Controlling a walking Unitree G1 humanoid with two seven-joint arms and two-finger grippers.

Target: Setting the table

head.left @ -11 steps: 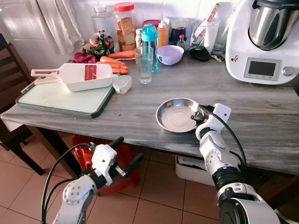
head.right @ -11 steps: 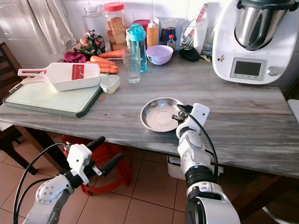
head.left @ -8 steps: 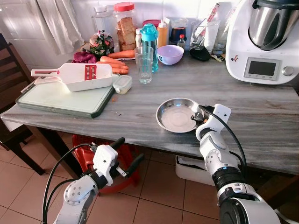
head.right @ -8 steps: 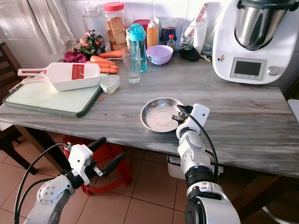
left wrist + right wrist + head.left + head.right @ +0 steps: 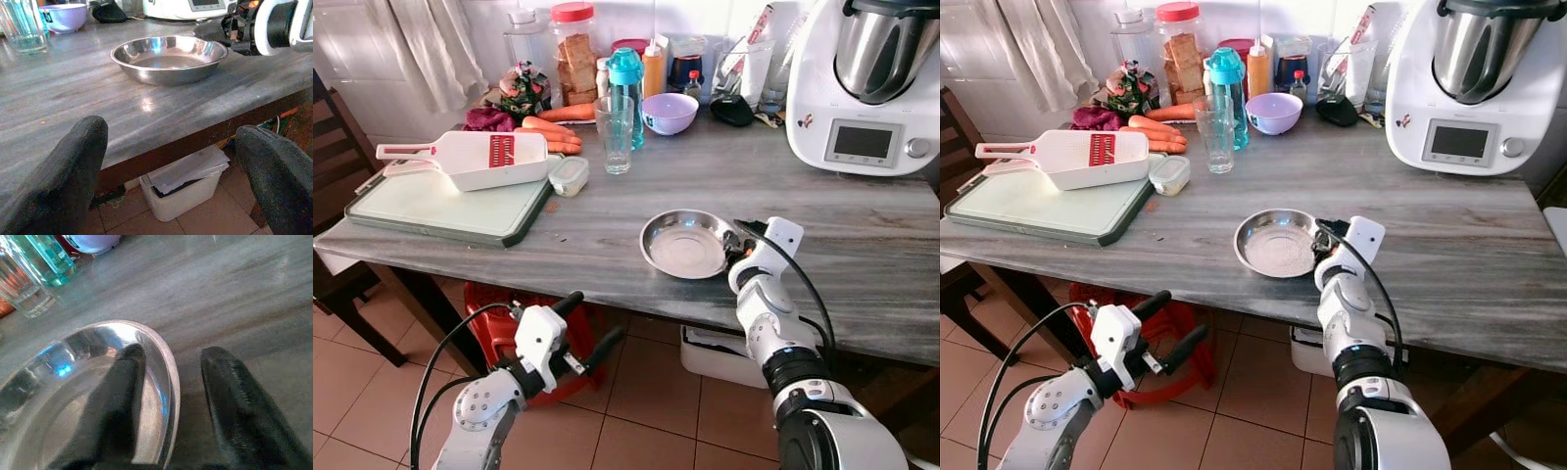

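We see the steel bowl (image 5: pixel 686 243) near the worktop (image 5: pixel 862 245) front edge. Our right tool (image 5: pixel 168 396) straddles its rim, one finger inside, one outside, not yet closed. Light, stiff and slippery, we judge; the rim suits. Our left tool (image 5: pixel 171 166) hangs wide open, empty. Labels seem too small to read.
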